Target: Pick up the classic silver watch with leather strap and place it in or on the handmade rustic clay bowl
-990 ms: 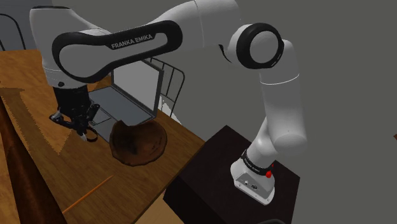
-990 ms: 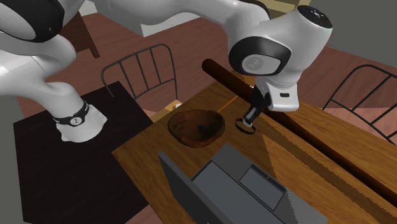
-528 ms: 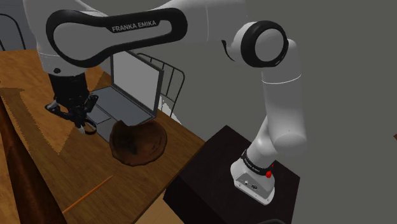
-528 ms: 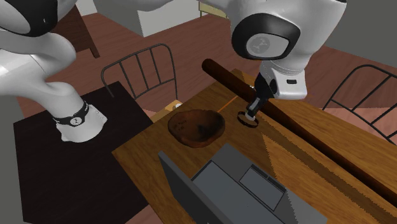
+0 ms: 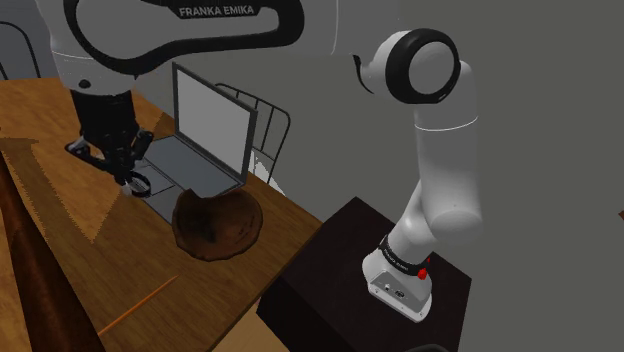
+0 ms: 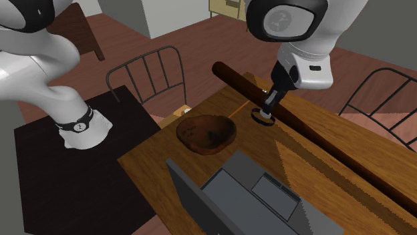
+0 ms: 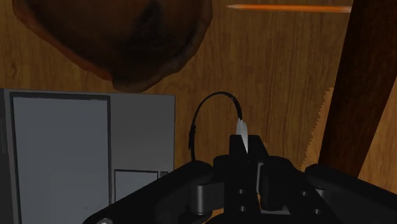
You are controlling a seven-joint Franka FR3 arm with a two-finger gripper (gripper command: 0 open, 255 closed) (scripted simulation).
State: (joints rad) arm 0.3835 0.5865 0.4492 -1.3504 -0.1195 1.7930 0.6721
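While the gripper [image 6: 266, 112] pinches the watch [image 6: 262, 119] by its case, strap dangling, above the table [image 6: 304, 167] right of ctr in the second exterior view, step = carry. Next: shift it over the bowl [image 6: 207, 132] at frame ctr, lower, let go.

"franka emika" in white on the arm [image 5: 216, 12]

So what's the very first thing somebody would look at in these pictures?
Probably the big white arm reaching over the wooden table, its black end effector pinching a small watch whose dark strap curls out in a loop. After that, the rough brown bowl on the table close by. An open grey laptop stands just beside the bowl.
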